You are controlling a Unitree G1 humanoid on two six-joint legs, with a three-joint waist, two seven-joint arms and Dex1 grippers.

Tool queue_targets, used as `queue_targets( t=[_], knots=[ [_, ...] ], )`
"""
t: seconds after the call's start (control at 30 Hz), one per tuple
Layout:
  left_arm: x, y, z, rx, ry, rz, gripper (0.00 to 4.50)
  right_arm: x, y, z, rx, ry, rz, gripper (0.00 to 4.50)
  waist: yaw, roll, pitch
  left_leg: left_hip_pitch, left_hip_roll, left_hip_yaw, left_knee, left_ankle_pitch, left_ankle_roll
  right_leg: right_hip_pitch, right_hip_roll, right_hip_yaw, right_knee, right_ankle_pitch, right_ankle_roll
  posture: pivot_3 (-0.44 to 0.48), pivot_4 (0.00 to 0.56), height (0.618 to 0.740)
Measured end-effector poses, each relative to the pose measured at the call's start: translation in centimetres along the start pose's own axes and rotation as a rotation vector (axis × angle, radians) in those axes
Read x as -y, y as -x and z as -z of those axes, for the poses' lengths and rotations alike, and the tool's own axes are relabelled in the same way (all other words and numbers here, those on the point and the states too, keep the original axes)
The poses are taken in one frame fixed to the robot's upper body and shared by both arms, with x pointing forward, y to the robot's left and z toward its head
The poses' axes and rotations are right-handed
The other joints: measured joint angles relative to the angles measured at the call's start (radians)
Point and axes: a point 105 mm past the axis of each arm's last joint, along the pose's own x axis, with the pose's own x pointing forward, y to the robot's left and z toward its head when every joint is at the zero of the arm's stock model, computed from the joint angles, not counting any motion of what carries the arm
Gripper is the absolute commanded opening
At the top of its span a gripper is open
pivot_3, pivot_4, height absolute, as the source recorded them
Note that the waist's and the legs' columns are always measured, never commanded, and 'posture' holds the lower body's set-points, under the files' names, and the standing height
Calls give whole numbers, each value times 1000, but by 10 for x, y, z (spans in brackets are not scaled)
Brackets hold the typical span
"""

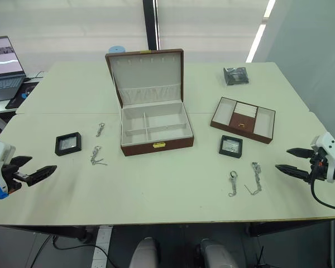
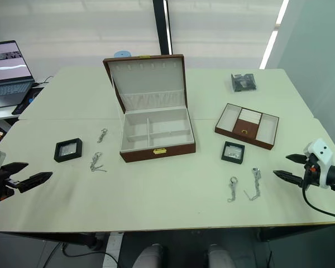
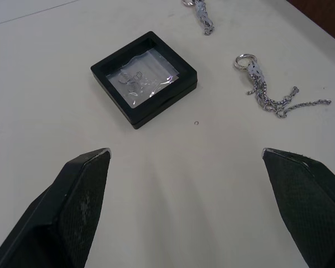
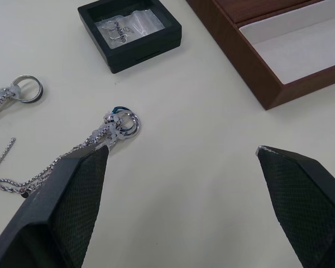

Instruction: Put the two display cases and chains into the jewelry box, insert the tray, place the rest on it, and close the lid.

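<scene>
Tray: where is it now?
In the left eye view the tray sits on the table's right side, right of the open jewelry box, behind a display case.

The jewelry box (image 1: 156,134) stands open mid-surface, its lid (image 1: 146,75) upright and its cream compartments bare. One display case (image 1: 67,143) and two chains (image 1: 100,129) (image 1: 96,156) lie to its left. The second display case (image 1: 230,146), two more chains (image 1: 233,183) (image 1: 255,177) and the tray (image 1: 243,119) lie to its right.
</scene>
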Motion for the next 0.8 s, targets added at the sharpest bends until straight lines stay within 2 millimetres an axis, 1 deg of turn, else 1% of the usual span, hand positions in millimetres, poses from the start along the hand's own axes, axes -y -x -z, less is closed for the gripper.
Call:
queue_targets(
  t=[0.5,0.67,0.8],
  knots=[
    [-2,0,2,-14,-25,-9,4500,0,-1,-3,6,10,1,4483,-1,0,0,8,1,12,-1,0,0,0,0,12,4,0,0,0,150,740],
    [0,-3,10,-56,-34,-4,4500,-1,0,-2,5,8,0,4483,-1,0,0,8,1,12,-1,-1,0,0,1,13,4,0,0,0,150,740],
    [-1,-3,11,-58,-39,-10,4500,-2,-1,-2,3,11,-4,4483,-1,0,0,8,1,12,-1,-1,0,0,1,13,4,0,0,0,150,740]
  ],
)
